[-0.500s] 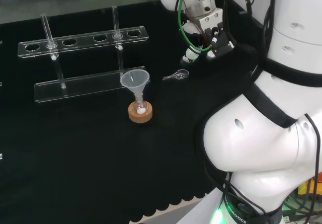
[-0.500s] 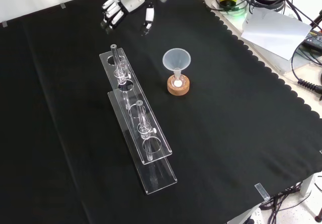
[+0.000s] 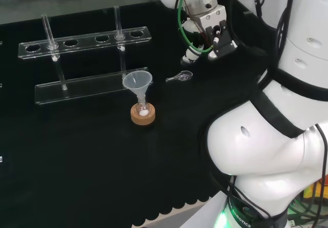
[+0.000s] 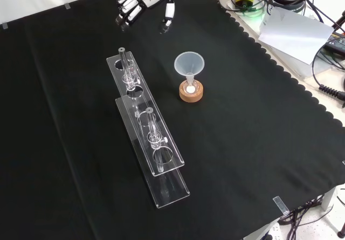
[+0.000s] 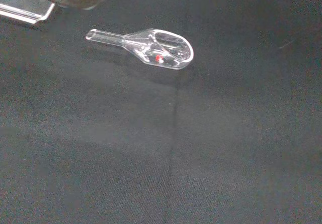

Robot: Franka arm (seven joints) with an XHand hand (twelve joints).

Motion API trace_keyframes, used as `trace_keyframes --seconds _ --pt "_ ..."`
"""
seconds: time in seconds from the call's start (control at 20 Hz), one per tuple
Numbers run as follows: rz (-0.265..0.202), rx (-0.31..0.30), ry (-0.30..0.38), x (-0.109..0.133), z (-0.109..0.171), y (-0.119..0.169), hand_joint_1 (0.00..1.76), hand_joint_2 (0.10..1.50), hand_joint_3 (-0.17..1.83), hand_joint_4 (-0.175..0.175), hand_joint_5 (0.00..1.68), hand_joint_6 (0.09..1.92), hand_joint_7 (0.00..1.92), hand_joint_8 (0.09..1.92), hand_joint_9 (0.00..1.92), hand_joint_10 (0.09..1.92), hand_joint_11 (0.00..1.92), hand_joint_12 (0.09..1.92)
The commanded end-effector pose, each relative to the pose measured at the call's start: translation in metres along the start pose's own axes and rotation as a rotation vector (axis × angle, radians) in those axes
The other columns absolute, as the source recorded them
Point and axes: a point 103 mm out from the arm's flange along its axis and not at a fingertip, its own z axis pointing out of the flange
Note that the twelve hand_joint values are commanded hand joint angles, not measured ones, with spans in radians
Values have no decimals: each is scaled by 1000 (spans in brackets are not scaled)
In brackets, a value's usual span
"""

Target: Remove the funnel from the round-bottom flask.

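The funnel (image 4: 189, 64) is seen just right of the centre of the front view, standing upright with its stem down in the neck of the round-bottom flask (image 4: 191, 89), which is seated in a cork ring (image 4: 191, 94). In the head view the same stack is found a little left of centre, the funnel (image 3: 138, 80) above the cork ring (image 3: 143, 116). A small white mass is visible inside the flask.

The funnel is judged to be light, thin-walled and stiff, probably slippery clear plastic or glass, and the flask beneath it is small and easily tipped. The cone just under the wide rim is considered the best place to be gripped, from opposite sides, and a straight upward lift is advised so that the stem is drawn clear without the flask being dragged off its stand.

A clear test-tube rack (image 4: 145, 122) is placed to the left of the flask in the front view, running towards the lower middle of the frame, with at least two tubes held in it. A small clear scoop (image 5: 146, 46) lies on the black cloth of the bench (image 4: 253, 143), right of the funnel in the head view.

The robot hand (image 4: 141, 1) is held at the upper left of the front view, well apart from the funnel, with fingers relaxed and spread and nothing held.
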Motion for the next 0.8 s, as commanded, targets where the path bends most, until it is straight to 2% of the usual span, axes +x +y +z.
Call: trace_keyframes --seconds 0.05,0.2,0.45,0.8 --pt "-21 36 65 37 -22 -39 678 710 446 -72 315 87 56 615 308 718 131 1420" --pt "-53 46 67 50 -29 -47 636 718 440 -72 295 87 88 642 337 718 167 1428" --pt "-124 47 123 65 -39 -62 580 732 421 -72 290 87 163 678 415 698 259 1421" --pt "-178 70 133 95 -45 -63 520 738 403 -68 284 87 158 673 441 673 308 1415"
